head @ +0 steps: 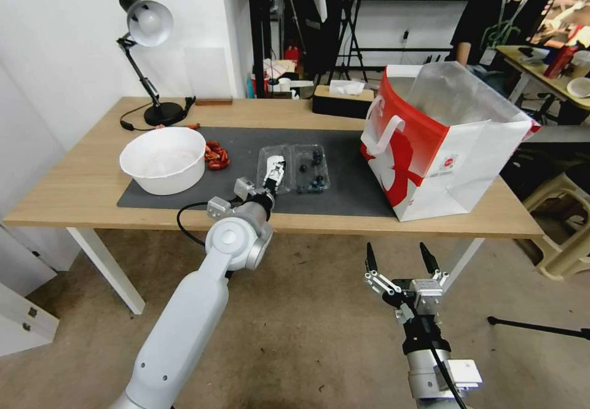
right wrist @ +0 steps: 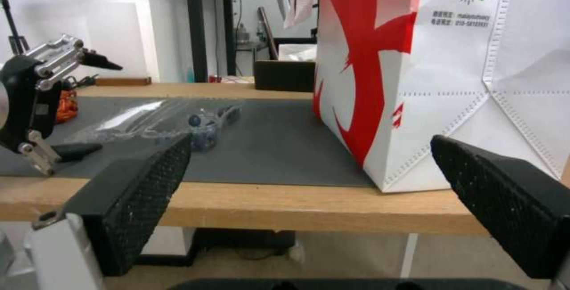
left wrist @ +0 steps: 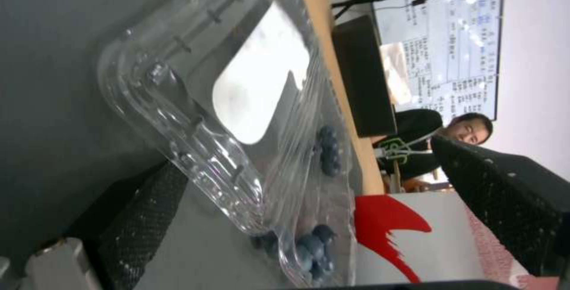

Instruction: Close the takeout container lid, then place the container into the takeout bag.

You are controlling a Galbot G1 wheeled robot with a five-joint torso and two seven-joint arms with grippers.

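Observation:
The container (head: pixel 310 172) lies open on the dark mat (head: pixel 350 194), a few blueberries (left wrist: pixel 327 151) in its right half. The takeout container lid (head: pixel 270 162) lies flat to its left, its white label (left wrist: pixel 261 76) facing up. My left gripper (head: pixel 275 176) is open at the lid's near edge. One finger (left wrist: pixel 145 212) rests low on the mat under that edge and the other finger (left wrist: pixel 505 196) stands high above it. The red-and-white takeout bag (head: pixel 442 144) stands open at the right of the table. My right gripper (head: pixel 399 260) hangs open in front of the table's front edge.
A big white bowl (head: pixel 163 160) sits on the mat's left end with red bits (head: pixel 216 155) beside it. A black desk lamp (head: pixel 147 58) and a dark tissue box (head: pixel 342 100) stand at the back. A person sits behind the bag.

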